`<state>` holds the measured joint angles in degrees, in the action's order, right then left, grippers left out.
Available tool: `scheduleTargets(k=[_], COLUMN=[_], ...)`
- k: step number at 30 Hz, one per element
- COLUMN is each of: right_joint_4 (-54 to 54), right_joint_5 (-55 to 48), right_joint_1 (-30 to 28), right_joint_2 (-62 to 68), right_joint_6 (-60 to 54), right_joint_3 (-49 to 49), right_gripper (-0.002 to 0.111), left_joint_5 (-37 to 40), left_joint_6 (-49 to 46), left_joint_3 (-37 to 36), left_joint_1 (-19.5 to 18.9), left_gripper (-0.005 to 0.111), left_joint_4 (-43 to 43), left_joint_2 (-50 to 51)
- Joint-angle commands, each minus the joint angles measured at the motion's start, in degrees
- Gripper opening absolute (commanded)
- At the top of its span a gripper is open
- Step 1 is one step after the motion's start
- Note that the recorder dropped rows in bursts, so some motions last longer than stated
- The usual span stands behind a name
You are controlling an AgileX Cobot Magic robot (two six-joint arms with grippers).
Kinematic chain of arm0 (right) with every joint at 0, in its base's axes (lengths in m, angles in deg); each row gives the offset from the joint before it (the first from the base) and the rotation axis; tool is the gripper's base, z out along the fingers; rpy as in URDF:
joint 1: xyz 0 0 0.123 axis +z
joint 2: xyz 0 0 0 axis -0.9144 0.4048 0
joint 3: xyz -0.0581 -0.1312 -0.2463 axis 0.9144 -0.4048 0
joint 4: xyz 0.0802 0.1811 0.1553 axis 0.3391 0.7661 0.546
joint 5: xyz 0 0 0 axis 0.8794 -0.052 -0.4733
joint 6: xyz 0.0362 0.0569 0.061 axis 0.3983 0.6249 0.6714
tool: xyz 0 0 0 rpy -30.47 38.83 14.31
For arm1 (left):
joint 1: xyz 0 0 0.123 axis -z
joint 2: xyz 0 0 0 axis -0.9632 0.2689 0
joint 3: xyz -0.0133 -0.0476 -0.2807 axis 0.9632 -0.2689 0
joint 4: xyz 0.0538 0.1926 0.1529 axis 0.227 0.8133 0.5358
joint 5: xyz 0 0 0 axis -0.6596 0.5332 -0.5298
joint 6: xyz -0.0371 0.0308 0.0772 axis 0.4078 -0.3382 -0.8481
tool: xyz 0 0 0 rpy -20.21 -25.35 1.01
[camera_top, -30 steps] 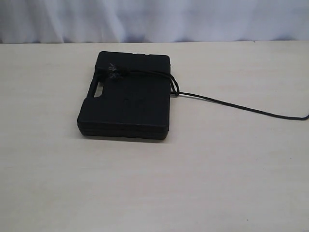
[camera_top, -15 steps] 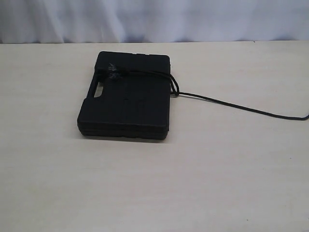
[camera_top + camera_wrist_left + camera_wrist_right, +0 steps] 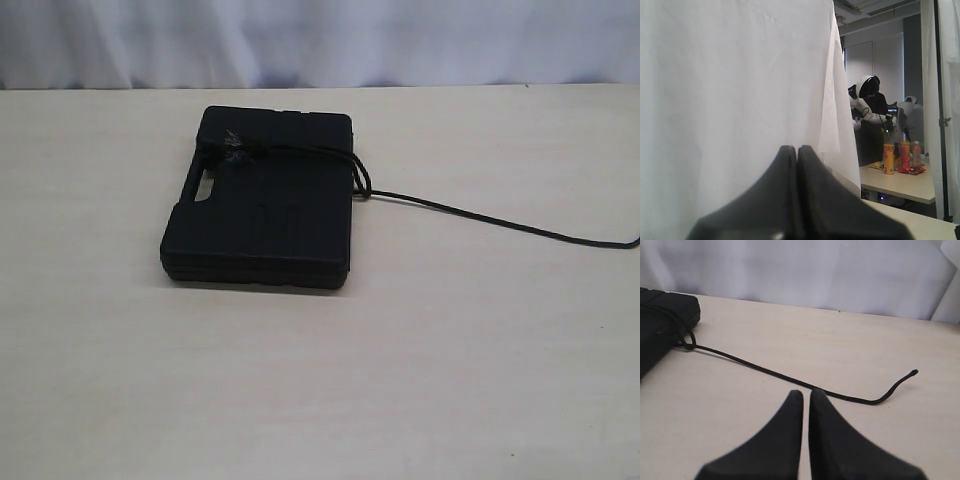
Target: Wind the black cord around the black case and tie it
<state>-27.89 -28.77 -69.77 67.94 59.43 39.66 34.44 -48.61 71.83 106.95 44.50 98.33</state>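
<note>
case (image 3: pixel 260 215) centre-left of exterior frame. cord (image 3: pixel 470 213) crosses its far end, fuzzy knot (image 3: pixel 235 150) at its upper left, tail runs to the right edge. left gripper (image 3: pixel 797 150) and right gripper (image 3: pixel 805 395) both closed, empty. tie looks done; to snug it, grip the tail near the case and pull gently.

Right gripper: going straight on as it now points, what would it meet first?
Probably the curtain behind the table; height is unclear.
</note>
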Motion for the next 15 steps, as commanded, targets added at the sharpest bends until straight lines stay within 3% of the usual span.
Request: scheduleTargets(k=[1,11,15], right_joint_4=[0.66,0.66,0.66], right_joint_5=[-0.54,-0.54,-0.54], right_joint_1=[-0.18,-0.18,-0.18], right_joint_2=[-0.38,-0.38,-0.38], right_joint_6=[0.50,0.50,0.50], right_joint_3=[-0.20,-0.20,-0.20], right_gripper=[0.004,0.004,0.004], left_joint_5=[-0.17,-0.45,-7.10], left_joint_6=[0.12,-0.15,-1.67], left_joint_3=[-0.30,-0.30,-0.30], left_joint_1=[0.11,0.11,0.11], left_gripper=[0.000,0.000,0.000], left_joint_4=[-0.15,0.09,1.18], left_joint_2=[-0.16,-0.16,-0.16])
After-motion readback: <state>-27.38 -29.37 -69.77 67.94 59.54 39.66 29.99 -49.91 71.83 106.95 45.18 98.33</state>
